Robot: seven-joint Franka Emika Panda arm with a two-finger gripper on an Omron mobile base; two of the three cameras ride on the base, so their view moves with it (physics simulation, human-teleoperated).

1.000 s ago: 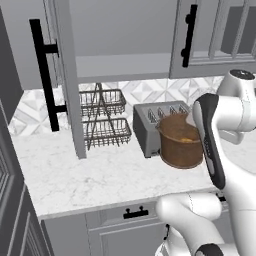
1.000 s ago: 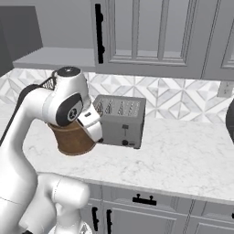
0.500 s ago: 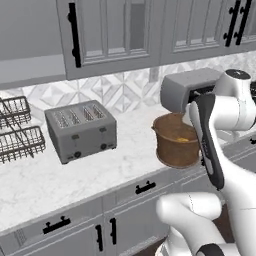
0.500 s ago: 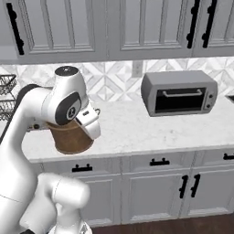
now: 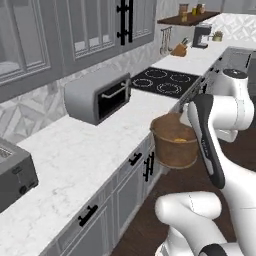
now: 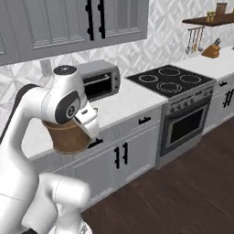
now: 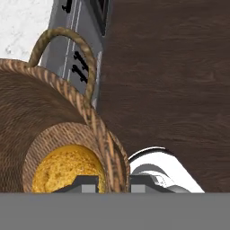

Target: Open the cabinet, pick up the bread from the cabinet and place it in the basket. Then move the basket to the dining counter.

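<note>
Dark brown wood plank floor (image 6: 183,183) running before grey shaker base cabinets with black pulls (image 6: 119,157); white marbled countertop (image 5: 75,165) carrying a grey toaster oven (image 5: 97,95); black four-ring cooktop (image 6: 170,80) sitting over a steel oven (image 6: 185,130); white geometric tiled backsplash (image 6: 162,34) rising behind; brown wooden wall shelf (image 6: 208,20) holding jars; knife block (image 6: 211,50) standing beneath.

Bread (image 7: 63,168) inside basket (image 5: 173,142), basket off the counter (image 5: 85,155) edge, above floor (image 6: 173,183); toaster oven (image 5: 97,94) on counter, stove (image 5: 162,80) beside it.
</note>
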